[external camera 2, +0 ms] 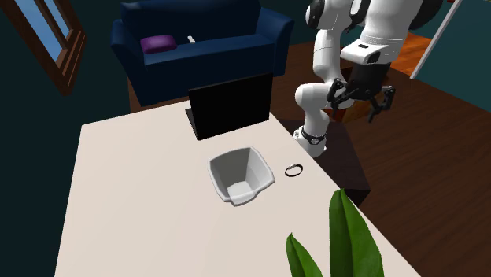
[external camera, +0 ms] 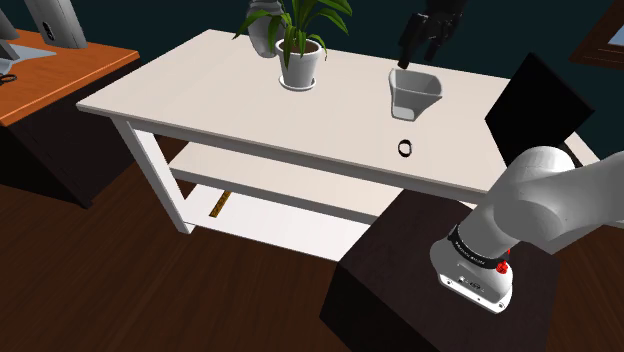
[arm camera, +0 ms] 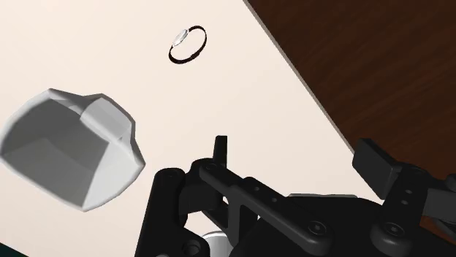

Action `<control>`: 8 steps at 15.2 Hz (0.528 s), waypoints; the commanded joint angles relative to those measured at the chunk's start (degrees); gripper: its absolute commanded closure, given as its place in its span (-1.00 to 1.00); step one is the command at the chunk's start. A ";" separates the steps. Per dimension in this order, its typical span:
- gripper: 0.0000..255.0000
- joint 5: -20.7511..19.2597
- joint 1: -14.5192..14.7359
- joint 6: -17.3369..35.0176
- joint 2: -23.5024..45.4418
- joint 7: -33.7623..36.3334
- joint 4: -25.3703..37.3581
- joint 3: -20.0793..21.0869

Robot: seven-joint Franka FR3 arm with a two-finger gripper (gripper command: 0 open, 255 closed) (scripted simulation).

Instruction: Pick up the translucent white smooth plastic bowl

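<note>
On the white surface (external camera 2: 134, 197), a pale grey-white bowl (external camera 2: 238, 179) sits upright, with a small dark ring (external camera 2: 293, 170) just beside it. Above the bowl and off to one side, the black gripper (external camera 2: 362, 105) hangs clear, fingers apart, grasping nothing.

Bowl (external camera 2: 236, 170): white-grey, smooth, squarish w/ tapered walls & a flat lip on one side; upright, open top, empty inside; sits near small dark ring (external camera 2: 294, 170), not touching it

Pale grey bowl (external camera 2: 240, 179), cream table (external camera 2: 134, 206)
</note>
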 commanded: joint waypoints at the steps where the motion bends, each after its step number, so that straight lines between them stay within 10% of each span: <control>1: -1.00 0.00 0.00 0.00 0.00 0.00 0.00 0.00; 8: -1.00 -7.03 -2.87 9.19 6.99 -3.62 -3.06 -3.17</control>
